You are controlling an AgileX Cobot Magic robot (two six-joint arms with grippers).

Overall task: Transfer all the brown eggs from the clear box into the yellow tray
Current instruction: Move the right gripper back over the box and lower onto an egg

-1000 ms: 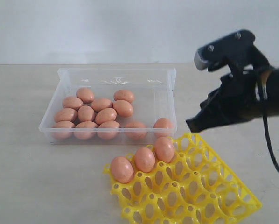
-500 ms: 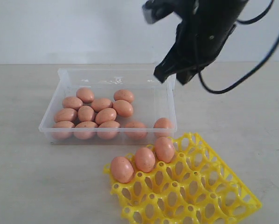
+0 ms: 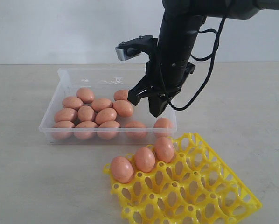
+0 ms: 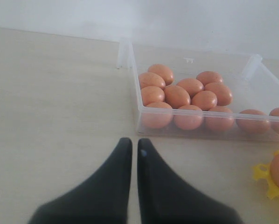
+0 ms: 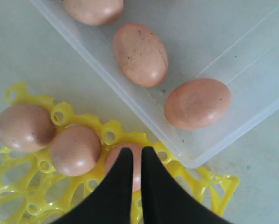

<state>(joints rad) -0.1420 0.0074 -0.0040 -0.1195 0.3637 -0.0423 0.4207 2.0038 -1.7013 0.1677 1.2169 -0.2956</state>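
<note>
Shifted over the last second: black right pincer [image 3: 154, 111], from the right of the scene, by way of a high pass, to a spot above the right half of the shallow transparent plastic box [image 3: 116, 71]. Same places as before for eggs, box and tray.

Seen from the exterior view: whole cluster of smooth orange-brown oval eggs [image 3: 101, 104] in the left and near parts of the box, one lone egg [image 3: 163, 126] in its near right corner. Bright yellow lattice egg tray [image 3: 214, 186] on the near side of the box, toward the right, with three eggs [image 3: 144, 159] in a row along its far left edge.

Seen from the right wrist view: tips of the right pincer [image 5: 133, 151] pressed together with a hairline slit, holding nothing. Box [image 5: 214, 28] at one corner with two eggs [image 5: 140, 53] in full. Tray [image 5: 219, 184] with its three eggs, one half hidden behind the tips.

Seen from the left wrist view: black left pincer [image 4: 132, 142], likewise closed and empty, over bare table [image 4: 46, 116] left of the box [image 4: 200, 120], apart from the eggs [image 4: 177, 95]. Sliver of tray [image 4: 263, 170] at the edge.

Relative to the right pincer: nearest cluster egg just to its left, lone egg near and slightly right, tray eggs farther toward the near side. Touches none. Height above the box floor hard to judge.
</note>
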